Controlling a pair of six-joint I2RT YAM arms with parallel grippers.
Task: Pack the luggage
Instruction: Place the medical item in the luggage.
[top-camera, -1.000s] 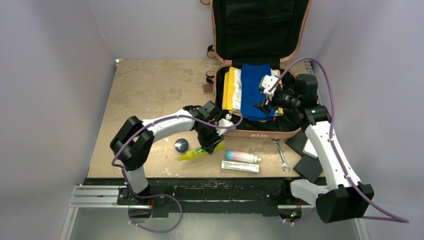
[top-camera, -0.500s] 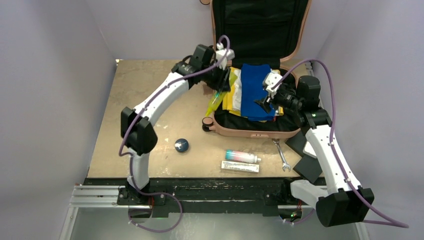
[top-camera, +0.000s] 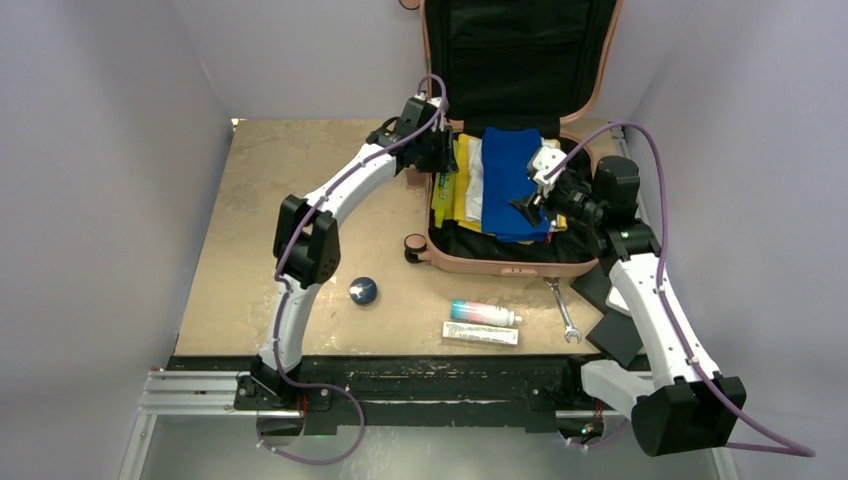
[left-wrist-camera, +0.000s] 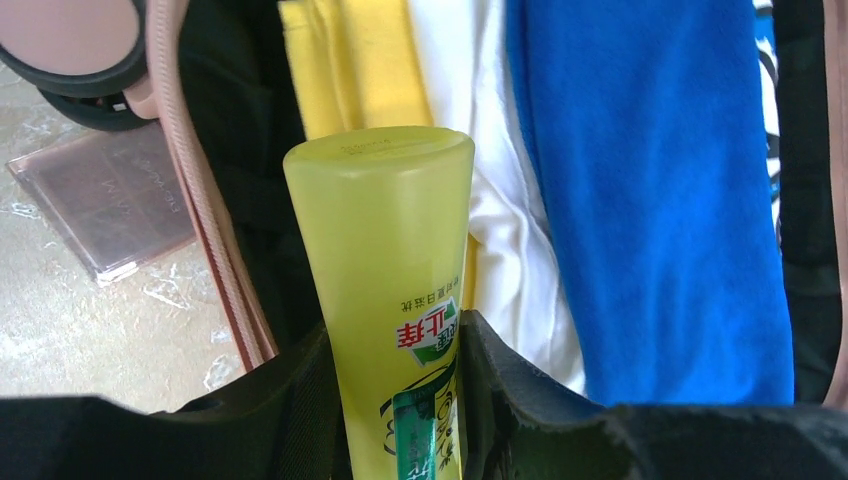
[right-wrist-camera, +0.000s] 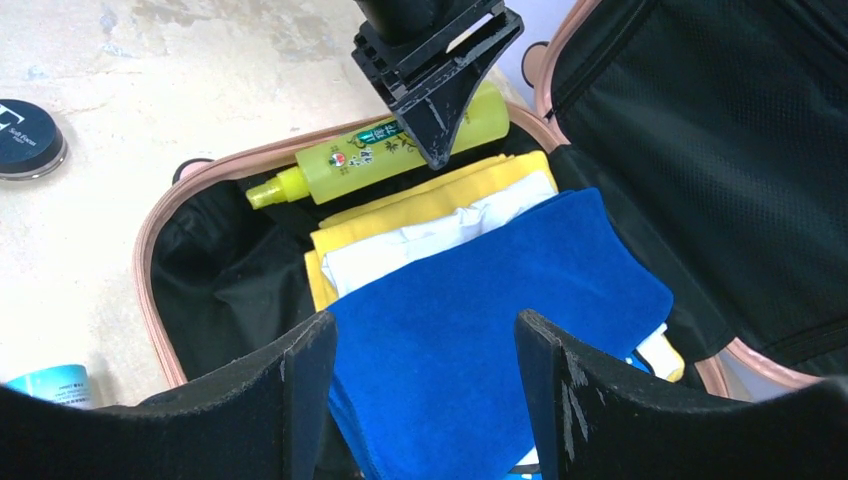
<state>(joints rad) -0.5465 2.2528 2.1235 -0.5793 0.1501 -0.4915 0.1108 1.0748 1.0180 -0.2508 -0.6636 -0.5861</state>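
Your left tool (left-wrist-camera: 395, 385) clamps a yellow-green bottle (left-wrist-camera: 385, 240) just inside the open luggage's (top-camera: 500, 265) left rim at the worktop's (top-camera: 300, 180) far side, right tool (right-wrist-camera: 425, 340) agape over blue cloth (right-wrist-camera: 500, 300); an early release could roll it out.

Yellow-green bottle (left-wrist-camera: 388, 300), centre of the left wrist view: bold red Chinese characters, upside down, on its label. Dark round tin (right-wrist-camera: 24, 135), upper left of the right wrist view: white lettering, "Soft Focus".
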